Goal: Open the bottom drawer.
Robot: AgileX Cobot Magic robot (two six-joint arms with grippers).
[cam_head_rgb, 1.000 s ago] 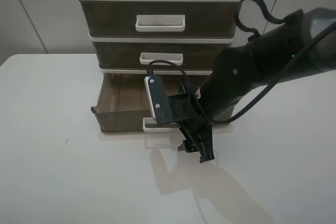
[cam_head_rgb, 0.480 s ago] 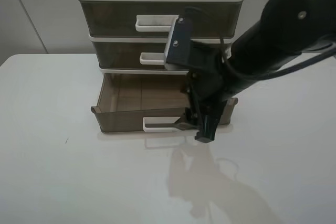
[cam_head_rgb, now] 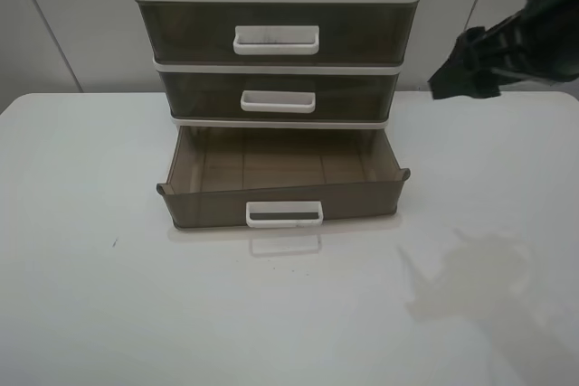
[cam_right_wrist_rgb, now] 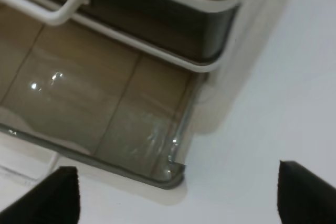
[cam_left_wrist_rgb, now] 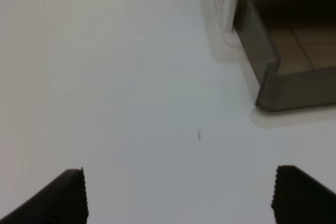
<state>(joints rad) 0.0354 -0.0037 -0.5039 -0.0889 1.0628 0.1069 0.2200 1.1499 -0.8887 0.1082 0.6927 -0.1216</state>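
Note:
The bottom drawer (cam_head_rgb: 285,178), smoky brown with a small white loop handle (cam_head_rgb: 284,213), stands pulled out from the three-drawer unit (cam_head_rgb: 276,42), and its inside looks empty. My right arm (cam_head_rgb: 511,42) is a dark blur high at the right, away from the drawer. In the right wrist view my right gripper (cam_right_wrist_rgb: 178,198) is open, with its fingertips (cam_right_wrist_rgb: 58,195) wide apart above the drawer's right front corner (cam_right_wrist_rgb: 176,174). My left gripper (cam_left_wrist_rgb: 178,198) is open over bare table, left of the drawer's left front corner (cam_left_wrist_rgb: 273,85). It is out of the exterior high view.
The middle drawer (cam_head_rgb: 279,97) and the top drawer (cam_head_rgb: 276,38) are shut, each with a white handle. The unit stands at the back middle of a white table (cam_head_rgb: 109,296). A grey wall is behind it.
My right arm has risen from in front of the bottom drawer's handle and drawn back up to the right. The drawer has stayed pulled out.

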